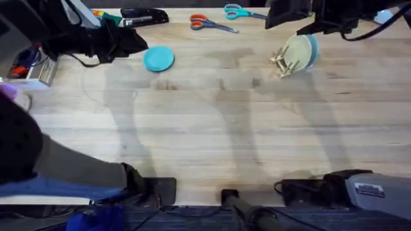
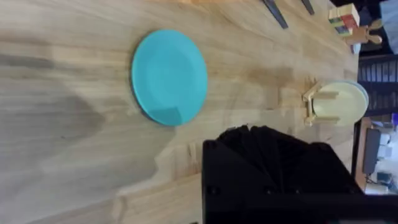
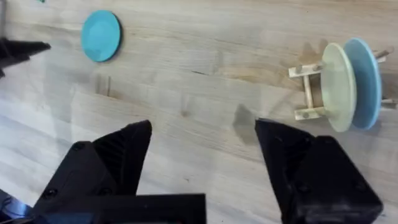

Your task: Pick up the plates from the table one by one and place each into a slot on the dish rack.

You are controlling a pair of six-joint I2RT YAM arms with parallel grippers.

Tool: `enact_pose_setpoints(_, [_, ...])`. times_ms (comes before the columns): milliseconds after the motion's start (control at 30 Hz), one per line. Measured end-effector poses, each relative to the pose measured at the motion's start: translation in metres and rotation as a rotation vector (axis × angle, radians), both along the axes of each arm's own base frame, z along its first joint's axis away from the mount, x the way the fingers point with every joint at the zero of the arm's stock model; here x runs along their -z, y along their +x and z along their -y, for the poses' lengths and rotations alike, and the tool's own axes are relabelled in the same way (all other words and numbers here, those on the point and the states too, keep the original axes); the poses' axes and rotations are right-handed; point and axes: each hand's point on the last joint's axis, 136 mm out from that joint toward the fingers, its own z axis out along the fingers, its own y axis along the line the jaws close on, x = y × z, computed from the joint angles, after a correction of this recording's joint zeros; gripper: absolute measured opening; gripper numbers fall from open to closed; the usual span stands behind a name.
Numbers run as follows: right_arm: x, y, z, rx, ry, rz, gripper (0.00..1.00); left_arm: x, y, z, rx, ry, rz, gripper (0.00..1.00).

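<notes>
Teal plate [image 1: 158, 58] flat on table [image 1: 212, 128], just beside left gripper [image 1: 131, 42], untouched (fingers shut). Pale yellow plate [image 3: 334, 87] upright in dish rack [image 3: 306, 90], beside a sky-blue plate [image 3: 365, 83]. Right gripper [image 3: 202, 155] spread wide, empty, rack beyond its fingertips.

Matte black throughout: blocky, angular fingers on the right tool [image 3: 202, 165], wedge-shaped with flat faceted faces. Left tool [image 2: 273, 177] a black ribbed block with two small round screw holes. Grey housing with a white label at the right arm's base [image 1: 369, 190]; black cables nearby.
</notes>
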Motion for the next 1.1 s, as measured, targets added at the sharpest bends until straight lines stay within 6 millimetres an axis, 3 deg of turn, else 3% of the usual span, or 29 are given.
enact_pose_setpoints(133, [0.000, 0.000, 0.000, 0.000, 0.000, 0.000, 0.995, -0.006, 0.022, -0.011, -0.027, 0.003, -0.009, 0.038])
enact_pose_setpoints(167, [0.000, 0.000, 0.000, 0.000, 0.000, 0.000, 0.995, -0.016, 0.038, -0.019, -0.050, 0.006, -0.016, 0.038])
enact_pose_setpoints(300, [0.000, 0.000, 0.000, 0.000, 0.000, 0.000, 0.995, -0.021, 0.048, -0.024, -0.066, -0.012, -0.060, 0.038])
enact_pose_setpoints(600, [0.000, 0.000, 0.000, 0.000, 0.000, 0.000, 0.995, 0.007, 0.036, -0.021, -0.021, -0.025, -0.182, 0.038])
enact_pose_setpoints(1100, [0.000, 0.000, 0.000, 0.000, 0.000, 0.000, 0.995, 0.013, 0.031, -0.038, -0.021, 0.030, -0.172, 0.038])
